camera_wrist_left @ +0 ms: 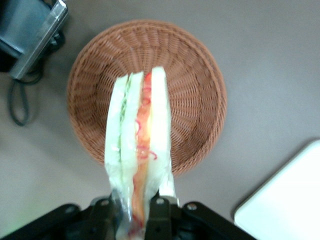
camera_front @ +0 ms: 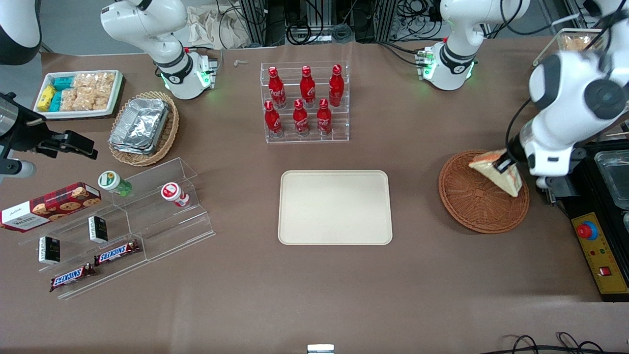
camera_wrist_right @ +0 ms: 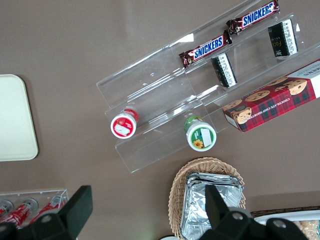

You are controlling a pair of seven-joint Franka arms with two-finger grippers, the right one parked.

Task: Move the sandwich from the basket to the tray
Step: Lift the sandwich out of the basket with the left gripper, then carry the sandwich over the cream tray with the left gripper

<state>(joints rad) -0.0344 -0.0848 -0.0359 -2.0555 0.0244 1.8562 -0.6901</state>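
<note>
The gripper hangs over the basket near the table's working-arm end, clamped on the sandwich, which is lifted above the weave; between the basket and the tray lies only bare table, with nothing standing in that stretch; the tray's whole surface is free; the bottle rack stands farther from the front camera than the tray, apart from it; the black control box sits just beside the basket along the table's edge, crowding that side; the tiered acrylic shelf stands well apart, toward the parked arm's end.
</note>
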